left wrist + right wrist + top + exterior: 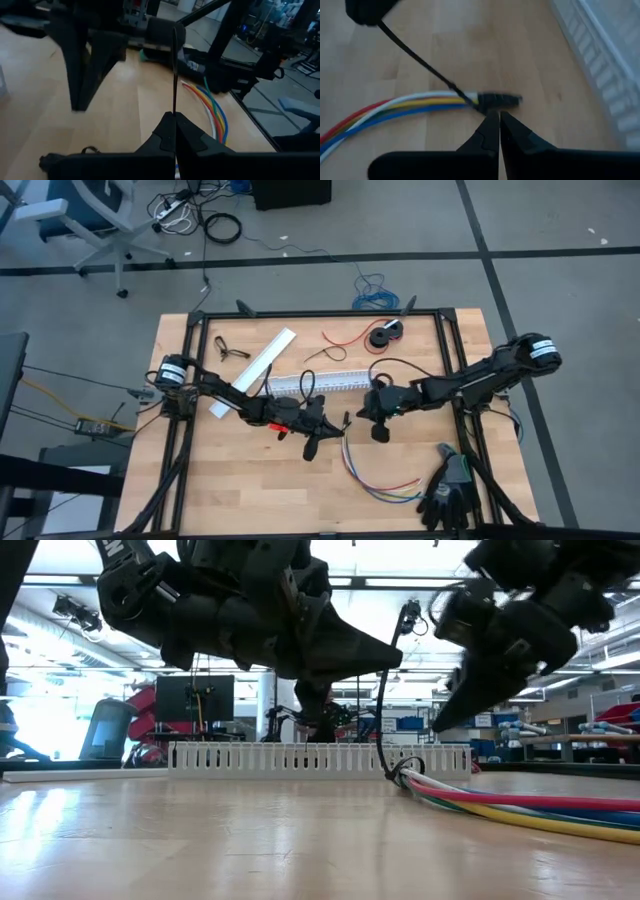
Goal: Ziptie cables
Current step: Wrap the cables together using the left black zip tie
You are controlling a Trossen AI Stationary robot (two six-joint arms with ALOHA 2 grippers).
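The cables point(375, 478) are a curved bunch of red, yellow, blue, green and white wires lying on the table, joined at a black-sleeved end point(496, 100). My left gripper point(335, 427) hangs above the table left of that end and is shut on a thin black ziptie point(174, 70). In the right wrist view the ziptie point(417, 59) slants down to the sleeved end. My right gripper point(495, 116) is shut, its tips in the air above the sleeve. In the low view it point(450, 715) hangs above the cables point(520, 805). My left gripper pinches the ziptie by one end point(174, 111) between its two fingertips. The strip runs down from the tips to the sleeved end on the table. My right gripper has its shut tips well above the black sleeve; they do not touch it.
A white slotted duct point(315, 383) lies across the table behind both grippers, and a white strip point(255, 370) slants to its left. A thin red wire point(345, 340) and a black roll point(385, 335) lie near the far edge. A dark glove point(450, 492) sits at the near right corner.
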